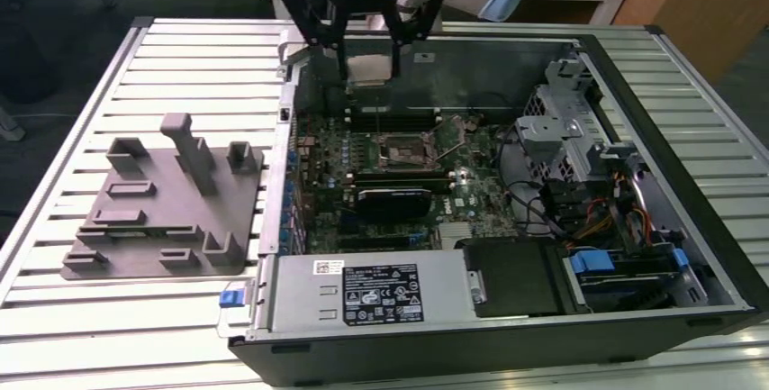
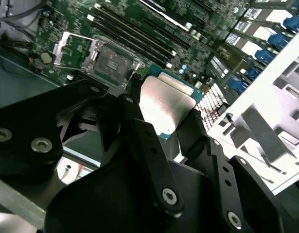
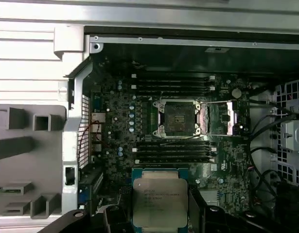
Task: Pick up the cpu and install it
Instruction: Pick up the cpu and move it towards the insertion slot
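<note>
Black gripper [image 2: 166,110] linkage lay closest to the lens in both wrist views, its two fingers [image 2: 139,104] set wide apart on opposite edges of the cpu [image 2: 164,103]. The chip's silver top faced outward and its green rim showed beyond the metal in the second wrist view.

In the exterior view the gripper [image 1: 370,66] hung high over the far part of the open case [image 1: 673,183], with the cpu [image 1: 369,69] raised clear of the motherboard [image 1: 481,196] and touching nothing but the fingers.

The socket [image 3: 181,118] stood bare, its load plate [image 3: 219,118] swung open to one side. A bank of memory slots [image 3: 173,150] appeared between socket and chip in the first wrist view, so the two were well apart. The grey tray [image 1: 168,201] rested on the slatted table [image 1: 72,75] at the exterior view's left of the case, with no chip visible on it.

Assessment: the carry was in hand and seating was not yet done. Good practice here would call for:
- keeping the chip flat and square to the socket frame;
- holding a steady grip on the edges only;
- approaching from directly above, clear of the open plate;
- allowing no sideways drag across the contacts, which I judged the likeliest source of damage.
</note>
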`<state>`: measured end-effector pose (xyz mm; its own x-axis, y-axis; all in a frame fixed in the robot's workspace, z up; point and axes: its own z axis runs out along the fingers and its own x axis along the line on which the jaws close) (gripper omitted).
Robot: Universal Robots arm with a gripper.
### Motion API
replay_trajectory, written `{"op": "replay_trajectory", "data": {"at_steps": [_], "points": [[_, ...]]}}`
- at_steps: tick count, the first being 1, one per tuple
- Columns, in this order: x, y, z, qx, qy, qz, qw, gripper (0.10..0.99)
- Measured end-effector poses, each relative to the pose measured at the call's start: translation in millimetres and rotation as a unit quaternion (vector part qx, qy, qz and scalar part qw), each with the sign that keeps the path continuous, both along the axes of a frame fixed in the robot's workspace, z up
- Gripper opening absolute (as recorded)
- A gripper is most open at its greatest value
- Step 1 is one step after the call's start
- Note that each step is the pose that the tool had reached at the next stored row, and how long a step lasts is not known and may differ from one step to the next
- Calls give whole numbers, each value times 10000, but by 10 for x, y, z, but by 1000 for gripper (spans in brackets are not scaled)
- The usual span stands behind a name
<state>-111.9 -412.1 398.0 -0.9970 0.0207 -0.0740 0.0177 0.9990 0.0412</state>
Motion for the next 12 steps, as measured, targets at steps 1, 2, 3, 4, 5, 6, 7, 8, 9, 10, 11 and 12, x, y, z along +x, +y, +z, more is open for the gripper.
{"op": "replay_trajectory", "data": {"at_steps": [1, 2, 3, 4, 5, 6, 7, 8, 9, 10, 11, 12], "points": [[42, 0, 0, 0, 0, 0, 10000, 541], [81, 0, 0, 0, 0, 0, 10000, 541], [120, 0, -1, 0, 1, -1, 10000, 541], [157, 0, -3, 0, 2, 0, 10000, 541], [194, 0, -7, 0, 3, 0, 10000, 541], [227, 0, -11, 0, 5, 0, 10000, 541], [253, 0, -18, 0, 6, -1, 10000, 541], [277, 0, -26, 0, 7, -2, 10000, 541], [299, 0, -33, 0, 8, -2, 10000, 541], [318, 0, -35, 1, 8, -3, 10000, 541], [323, 0, -35, 0, 8, -3, 10000, 541], [323, 0, -35, 0, 8, -4, 10000, 541]]}}
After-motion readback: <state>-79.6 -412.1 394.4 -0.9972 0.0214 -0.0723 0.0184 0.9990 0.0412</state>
